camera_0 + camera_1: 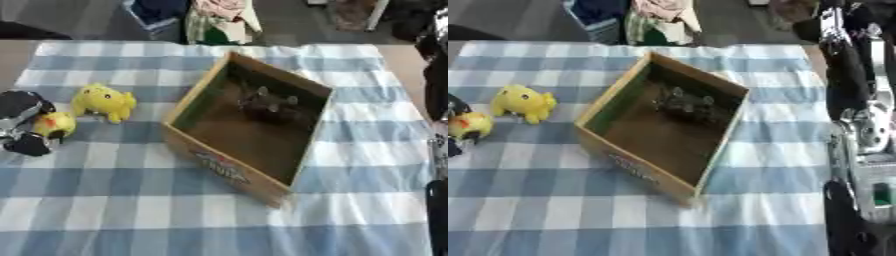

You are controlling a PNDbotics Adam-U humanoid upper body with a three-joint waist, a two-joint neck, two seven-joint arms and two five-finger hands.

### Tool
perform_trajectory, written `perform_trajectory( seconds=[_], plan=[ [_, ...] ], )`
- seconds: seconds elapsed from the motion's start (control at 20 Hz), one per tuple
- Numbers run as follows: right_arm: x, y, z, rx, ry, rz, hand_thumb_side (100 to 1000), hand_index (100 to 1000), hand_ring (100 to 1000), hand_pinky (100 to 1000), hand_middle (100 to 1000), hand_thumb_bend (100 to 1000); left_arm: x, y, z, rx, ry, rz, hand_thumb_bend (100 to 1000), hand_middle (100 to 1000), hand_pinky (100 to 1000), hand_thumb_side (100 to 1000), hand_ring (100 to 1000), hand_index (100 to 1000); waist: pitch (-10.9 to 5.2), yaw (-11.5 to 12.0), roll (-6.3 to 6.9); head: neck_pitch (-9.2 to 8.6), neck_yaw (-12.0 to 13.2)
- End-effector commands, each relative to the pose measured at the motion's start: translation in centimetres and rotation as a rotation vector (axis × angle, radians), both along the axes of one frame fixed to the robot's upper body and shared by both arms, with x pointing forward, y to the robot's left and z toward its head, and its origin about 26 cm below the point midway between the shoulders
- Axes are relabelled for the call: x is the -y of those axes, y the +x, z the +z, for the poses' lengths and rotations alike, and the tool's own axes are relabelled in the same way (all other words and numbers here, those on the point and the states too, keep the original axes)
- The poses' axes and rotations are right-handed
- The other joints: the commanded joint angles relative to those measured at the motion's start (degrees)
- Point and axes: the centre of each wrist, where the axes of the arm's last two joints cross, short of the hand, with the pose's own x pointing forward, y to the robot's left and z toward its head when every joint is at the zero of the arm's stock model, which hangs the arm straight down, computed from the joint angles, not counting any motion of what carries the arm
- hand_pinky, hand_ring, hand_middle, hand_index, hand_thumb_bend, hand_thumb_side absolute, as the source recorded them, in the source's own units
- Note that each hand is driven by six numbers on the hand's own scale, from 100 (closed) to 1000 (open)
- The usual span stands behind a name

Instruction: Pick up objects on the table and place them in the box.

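In the left eye view, my left robot hand [24, 122] sits at the left edge of the bench [105, 210], which is covered in blue-and-white checked cloth. Its black fingers are curled round a small yellow plush toy with an orange spot [54, 124]. A larger yellow plush animal [103, 101] lies just beside it, apart from the open wooden box [223, 165] in the middle. A dark, mottled object [267, 105] already rests inside the box near its far wall.

In the right eye view, my right arm [859, 135] runs down the right side; I cannot tell how the right robot hand's fingers stand. To do this well, I judge I should lift the small toy clear of the near wall before releasing.
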Motion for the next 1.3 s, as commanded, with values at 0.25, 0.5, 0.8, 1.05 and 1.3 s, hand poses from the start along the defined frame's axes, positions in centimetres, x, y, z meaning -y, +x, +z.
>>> perform_trajectory(
  seconds=[0.25, 0.5, 0.8, 1.05, 1.3],
  plan=[
    [0.2, -0.4, 0.7, 0.026, -0.009, -0.009, 580, 759, 625, 722, 445, 100, -0.3, -1.1, 3.7, 0.158, 0.064, -0.008, 100, 543, 492, 245, 614, 675, -2.01, 0.2, 0.36, 0.57, -1.0],
    [0.2, -0.4, 0.7, 0.025, -0.010, -0.011, 579, 759, 625, 722, 445, 100, 0.9, -2.0, 5.4, 0.242, 0.071, -0.061, 100, 519, 467, 244, 594, 649, -2.38, 0.3, 0.46, 1.04, -2.0],
    [0.2, -0.5, 0.6, 0.023, -0.013, -0.013, 581, 759, 625, 722, 445, 100, 3.2, -3.3, 7.9, 0.333, 0.071, -0.145, 100, 502, 447, 246, 577, 630, -2.70, 0.3, 0.75, 1.13, -2.9],
    [0.0, -0.5, 0.8, 0.030, -0.017, -0.008, 575, 758, 624, 721, 445, 100, 5.8, -3.9, 10.3, 0.416, 0.060, -0.233, 100, 497, 440, 252, 571, 624, -2.71, 0.1, 1.01, 1.34, -3.1],
    [-0.2, -0.6, 1.1, 0.043, -0.023, 0.002, 571, 758, 624, 720, 447, 100, 8.9, -4.3, 12.0, 0.476, 0.025, -0.345, 100, 495, 435, 256, 567, 621, -2.49, -0.3, 1.35, 1.63, -2.9]
  ],
)
